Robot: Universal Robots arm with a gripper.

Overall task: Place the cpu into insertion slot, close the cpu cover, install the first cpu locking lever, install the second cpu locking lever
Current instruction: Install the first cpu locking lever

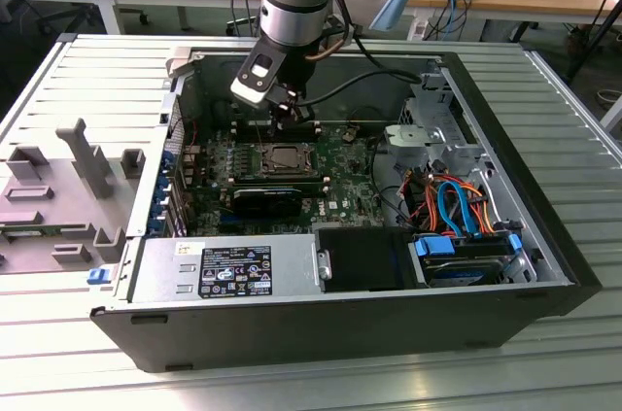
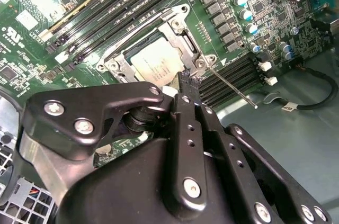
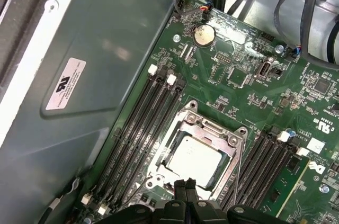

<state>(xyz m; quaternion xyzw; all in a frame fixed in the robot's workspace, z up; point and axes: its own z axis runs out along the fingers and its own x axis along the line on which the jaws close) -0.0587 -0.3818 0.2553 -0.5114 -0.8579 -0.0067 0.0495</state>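
A workshop of wooden desks and trailing cables lies behind a ribbed metal table (image 1: 78,353), on which an open computer case (image 1: 292,328) lies on its side. At the exterior view's left, outside the case, a grey plastic fixture (image 1: 83,154) stands on the table. Inside the case, the power supply (image 1: 224,270) fills the near left corner. Past it, the green motherboard (image 1: 340,192) covers the case floor. In the near right corner sit a blue-bracketed drive (image 1: 465,254) and a bundle of orange and blue cables (image 1: 452,202).

The arm stands over the far edge of the motherboard, and the gripper (image 1: 290,124) hangs just beyond the insertion slot (image 1: 282,156). In both wrist views the cpu (image 3: 192,161) lies flat in that slot. Its silvery top shows through the window of the cpu cover (image 3: 205,127), which is folded down over it (so the first two steps look done). The gripper's fingertips (image 3: 179,187) are pressed together at the socket's rim, with nothing visible between them.

The relation that matters involves a thin locking lever (image 2: 233,87), seen in the second wrist view. It starts at the socket corner just beside the fingertips and runs straight away from them, across the black memory slots (image 2: 238,73), apparently unlatched. Whether the tips touch it I cannot tell.
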